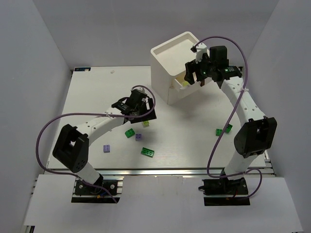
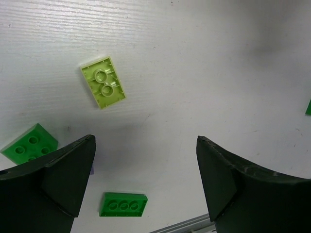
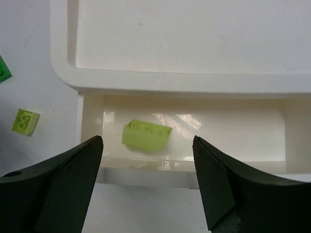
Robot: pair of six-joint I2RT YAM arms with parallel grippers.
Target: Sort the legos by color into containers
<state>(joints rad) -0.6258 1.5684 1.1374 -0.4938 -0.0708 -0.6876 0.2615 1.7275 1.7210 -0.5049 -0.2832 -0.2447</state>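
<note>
Sitting on white table (image 1: 97,97) betw. grey walls (image 1: 29,73): legos (image 1: 148,152); L fingers (image 2: 63,179) & R fingers (image 3: 63,189) wide, empty.

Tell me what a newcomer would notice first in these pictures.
The white chest at the far side of the table stands out, one drawer pulled out with a yellow-green brick inside, below the open right end effector. Nearer, green bricks and a purple brick lie scattered near the open left end effector.

The white chest (image 1: 170,58) has 1 drawer (image 3: 233,131) pulled open, with a yellow-green brick (image 3: 146,136) lying inside. On the table lie 4 green bricks (image 1: 148,152), 2 purple bricks (image 1: 106,149) and 1 upturned yellow-green brick (image 2: 103,82).
</note>
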